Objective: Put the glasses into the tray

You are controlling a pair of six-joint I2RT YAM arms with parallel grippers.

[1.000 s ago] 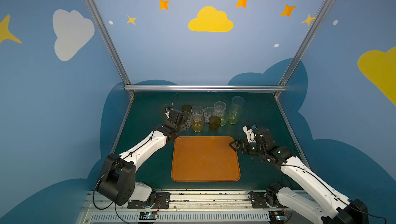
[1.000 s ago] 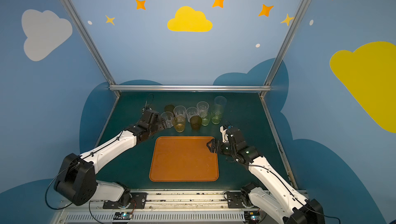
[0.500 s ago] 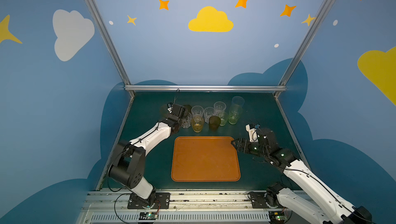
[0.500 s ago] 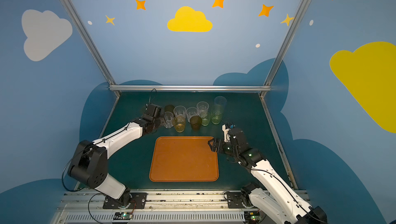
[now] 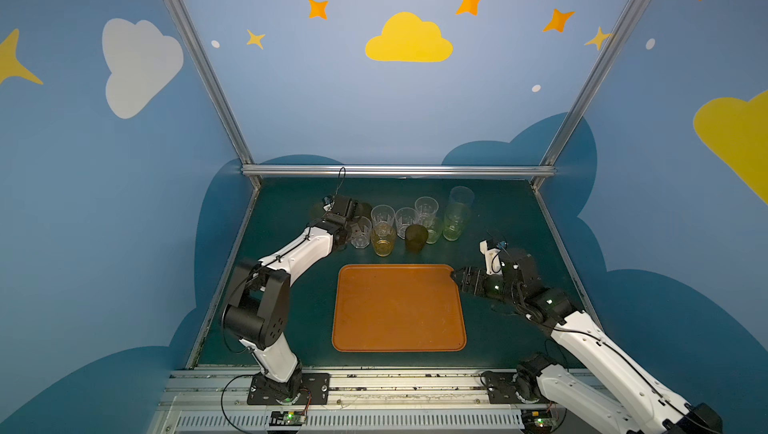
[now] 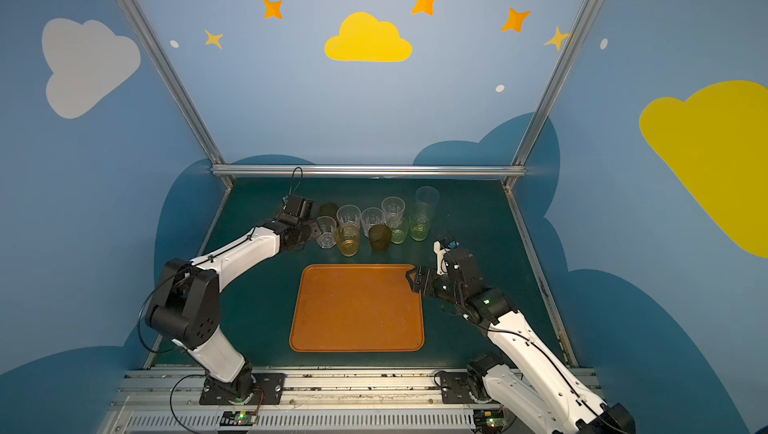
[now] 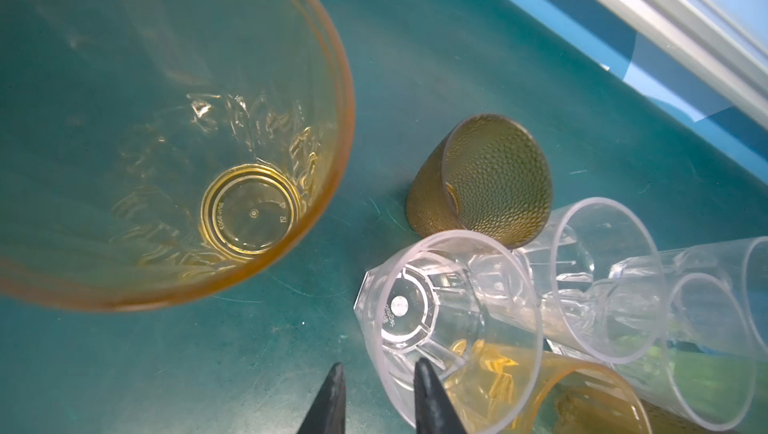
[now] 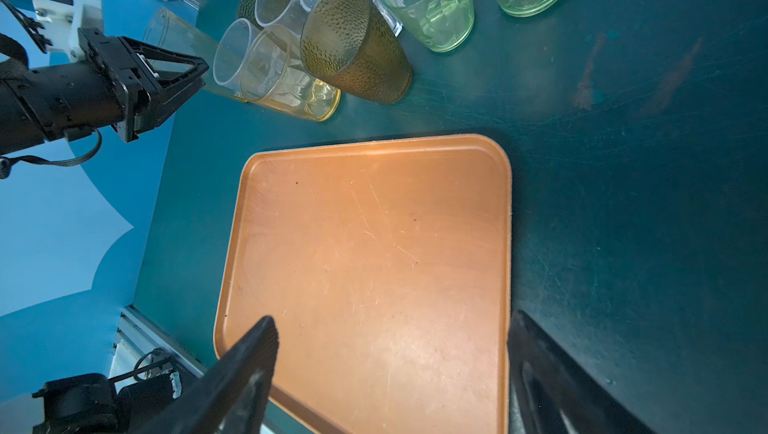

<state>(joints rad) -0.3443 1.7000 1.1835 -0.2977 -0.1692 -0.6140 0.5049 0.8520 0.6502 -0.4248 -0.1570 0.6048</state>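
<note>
The glasses (image 5: 405,222) stand bunched at the far middle of the counter (image 5: 498,212), beyond the bare tray (image 5: 399,307). They look like thin moulded plastic: light, slick, stiff enough but easy to tip. They are packed so close that a side grasp would likely knock neighbours, so the rim wall seems the place to pinch. The left gripper (image 7: 379,369) is at a clear glass (image 7: 453,320) on the bunch's left, jaws narrowed astride its rim wall, one tip inside, one outside, a gap showing either side. The right gripper (image 5: 456,279) hovers over the tray's far right corner, jaws wide and empty.
</note>
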